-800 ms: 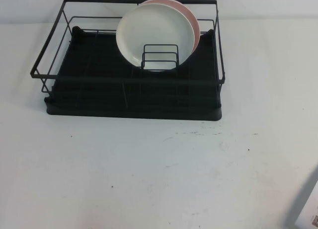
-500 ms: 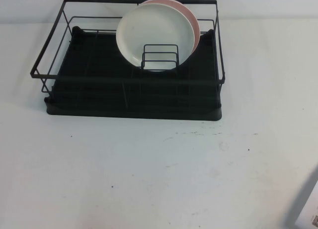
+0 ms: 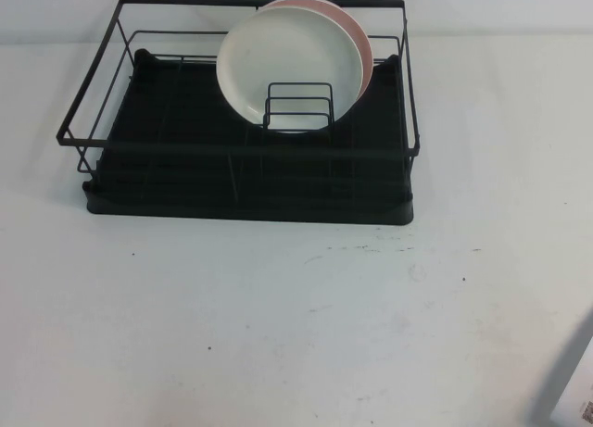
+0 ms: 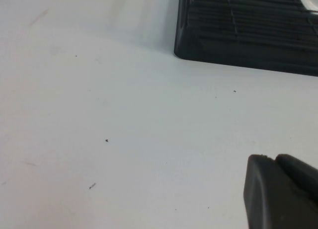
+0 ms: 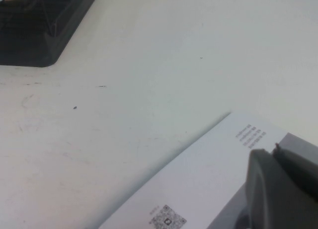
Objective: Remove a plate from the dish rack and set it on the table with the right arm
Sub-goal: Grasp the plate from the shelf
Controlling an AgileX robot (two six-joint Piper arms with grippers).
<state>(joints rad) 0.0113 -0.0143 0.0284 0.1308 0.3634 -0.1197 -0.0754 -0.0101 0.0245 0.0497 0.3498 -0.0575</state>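
Observation:
The white plate [image 3: 287, 61] stands on edge in the black wire dish rack [image 3: 241, 182], leaning at the back behind the small wire divider [image 3: 298, 107]. A pink plate [image 3: 363, 40] stands right behind it. Neither arm shows in the high view. My right gripper [image 5: 272, 150] is shut and empty, low over a white labelled panel, far from the rack's corner [image 5: 35, 35]. My left gripper [image 4: 271, 158] is shut and empty above the white table [image 4: 124, 129], short of the rack's base [image 4: 238, 40].
The white speckled table [image 3: 278, 316] spreads in front of and to the right of the rack. A white panel with a printed code [image 5: 189, 189] lies under the right gripper; its corner shows at the high view's lower right [image 3: 579, 404].

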